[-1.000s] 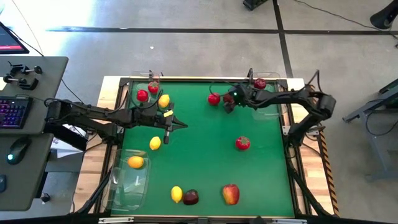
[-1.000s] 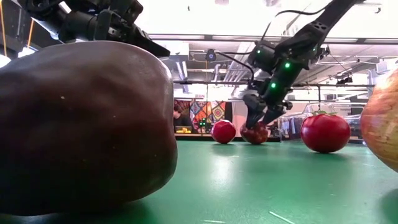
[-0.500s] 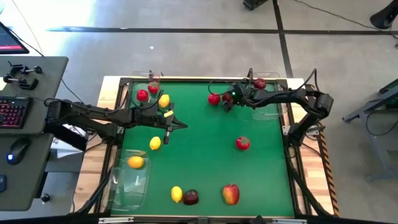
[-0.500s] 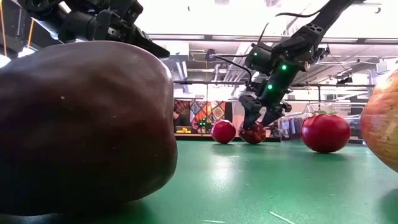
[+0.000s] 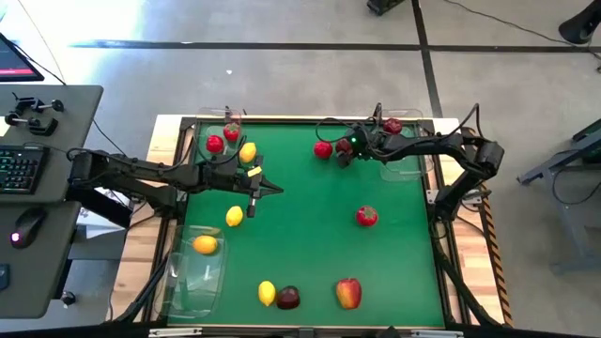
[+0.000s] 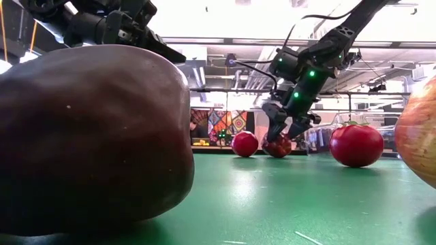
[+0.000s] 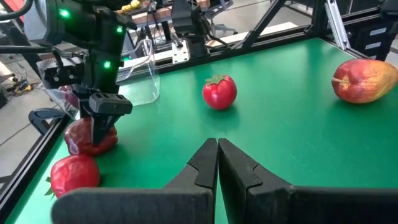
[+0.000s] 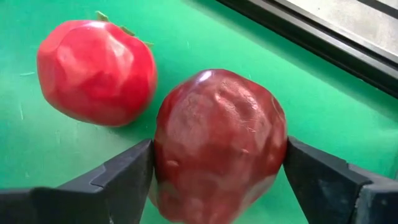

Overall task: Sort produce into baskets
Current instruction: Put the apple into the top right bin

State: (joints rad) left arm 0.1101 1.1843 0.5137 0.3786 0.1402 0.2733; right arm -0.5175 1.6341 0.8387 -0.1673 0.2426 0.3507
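Right claw's jaws have narrowed onto the dark red apple (image 8: 217, 143), which sits between the fingers on the green counter (image 5: 310, 225) near the far edge. Fingers are at or nearly touching its flanks. Step: grasping. Next: finish clamping, lift, carry to a basket (image 5: 406, 167). Left claw (image 7: 217, 165) pinched together, empty, hovering mid-counter.
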